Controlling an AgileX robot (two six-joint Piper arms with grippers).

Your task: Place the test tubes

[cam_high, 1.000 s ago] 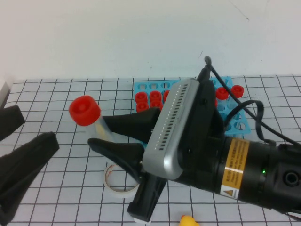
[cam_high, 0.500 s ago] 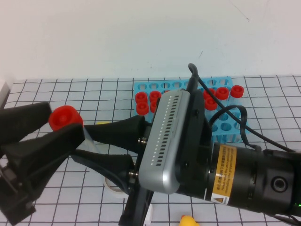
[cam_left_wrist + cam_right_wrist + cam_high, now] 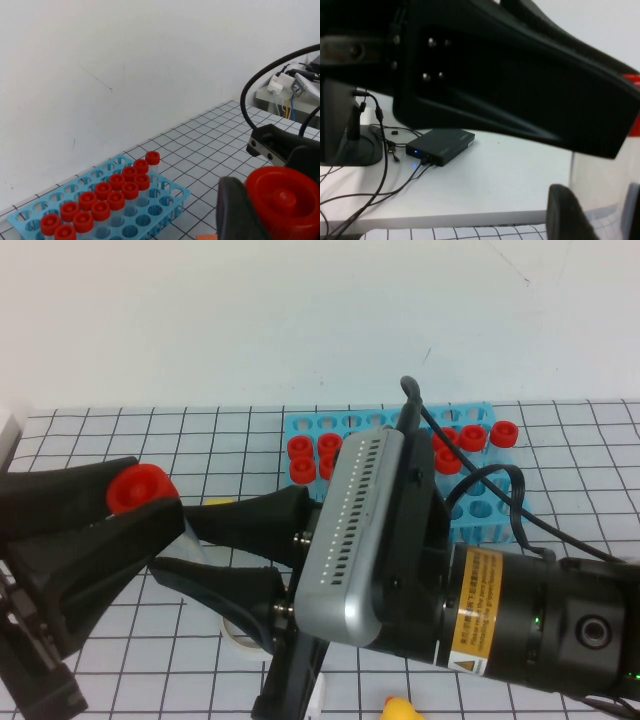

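A clear test tube with a red cap (image 3: 138, 488) hangs above the grid mat at the left. My right gripper (image 3: 180, 540) is shut on the tube's clear body (image 3: 600, 185), one finger (image 3: 567, 215) at each side. My left gripper (image 3: 150, 490) comes from the left and is shut on the red cap (image 3: 282, 200), with one finger (image 3: 240, 210) pressed against the cap's side. The blue rack (image 3: 480, 510) stands at the back of the mat, partly hidden by my right arm. Several red-capped tubes (image 3: 315, 455) stand in it, and they show in rows (image 3: 115, 192) in the left wrist view.
A roll of white tape (image 3: 240, 630) lies on the mat under my right gripper. A small yellow object (image 3: 400, 708) sits at the front edge. The rack's near holes (image 3: 150, 217) hold no tubes. A white wall stands behind the mat.
My right arm carried the tube to the left. My left gripper moved in around the red cap and closed on it.
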